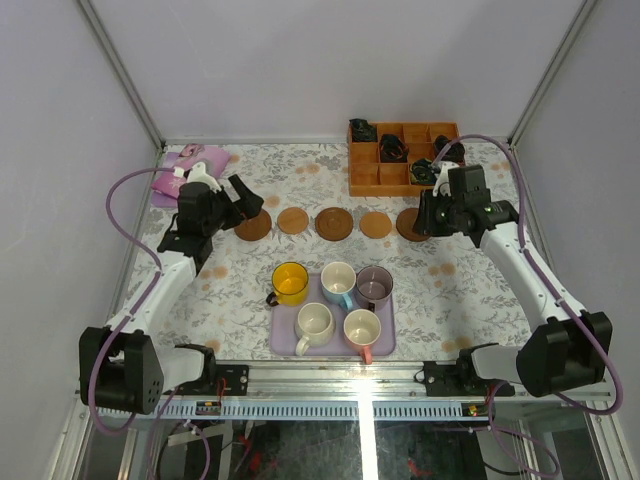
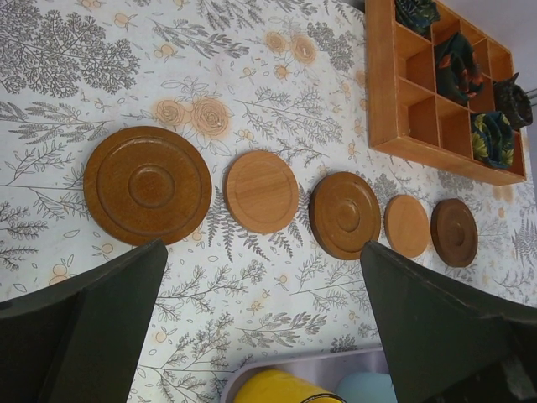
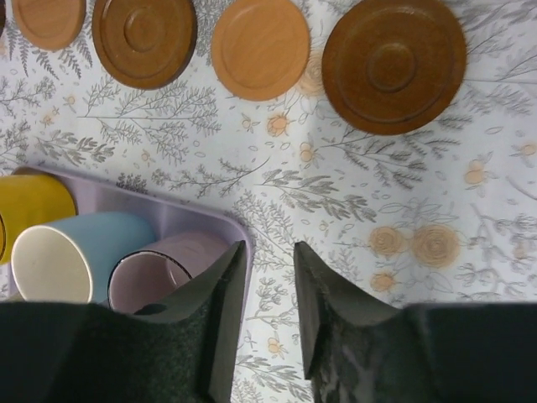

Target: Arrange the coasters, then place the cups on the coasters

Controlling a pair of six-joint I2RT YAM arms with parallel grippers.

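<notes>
5 cups [image 1: 314, 323] sit upright on the lavender tray [image 1: 283, 348], packed close. They're ceramic, so probably rigid, glaze-slick, chippable and light. I'd pinch 1 wall at the rim, outer cups first. 5 coasters [image 1: 334, 223] lie in a row behind the tray, all bare. The box [image 1: 365, 180] right-rear of the tray has dark bundles in some compartments. Left claw [image 2: 262, 252], left-rear of the tray: wide apart, empty. Right claw [image 3: 268, 248], right-rear: narrow gap, nothing in it.
</notes>
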